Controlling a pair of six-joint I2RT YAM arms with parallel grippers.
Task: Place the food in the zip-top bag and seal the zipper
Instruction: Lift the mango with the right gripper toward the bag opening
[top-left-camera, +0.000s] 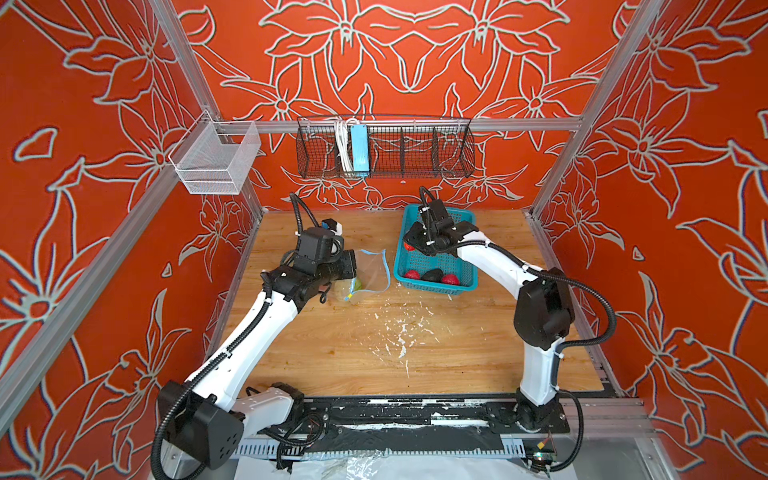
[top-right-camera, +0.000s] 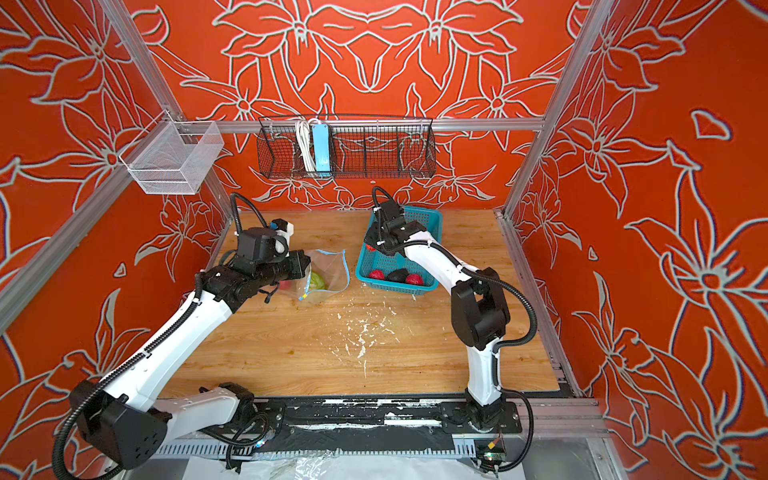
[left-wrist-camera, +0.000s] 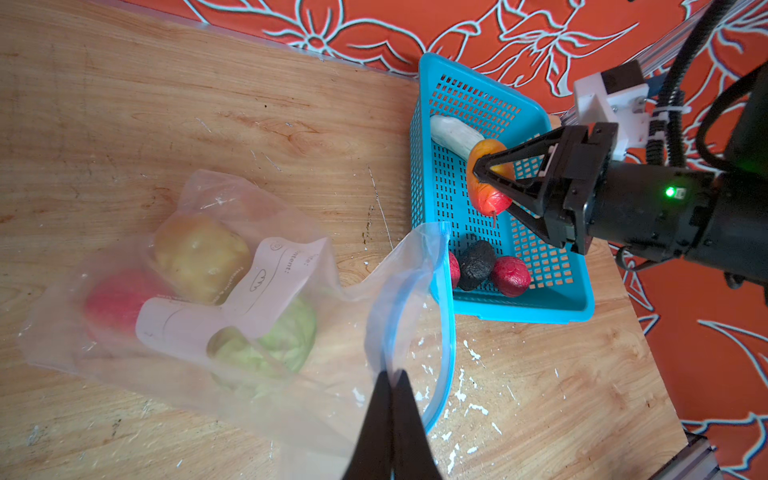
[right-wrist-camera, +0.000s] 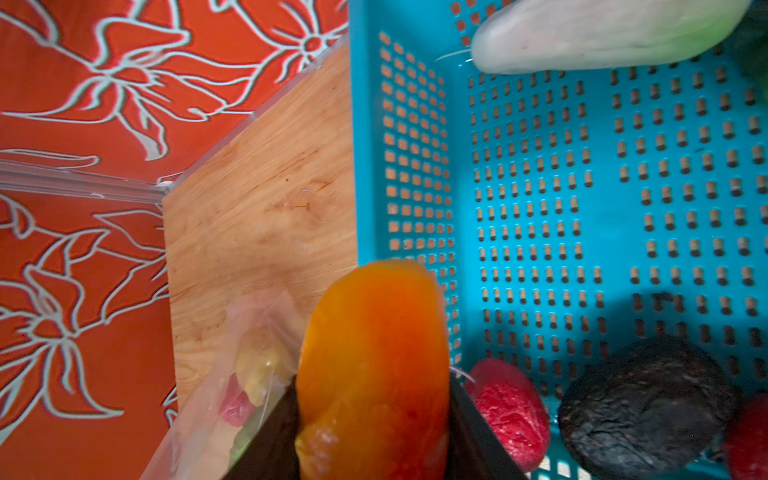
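While clamping the orange-yellow pepper in the right pincer over the basket, and pinching the rim of the zip-top bag above the table in the left pincer (potato, cabbage inside), mid-loading; likely next: carry across, release past the zipper.

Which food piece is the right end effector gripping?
The orange-yellow pepper, pinched in the right end effector over the basket; the radish, avocado and red fruits lie loose inside it.
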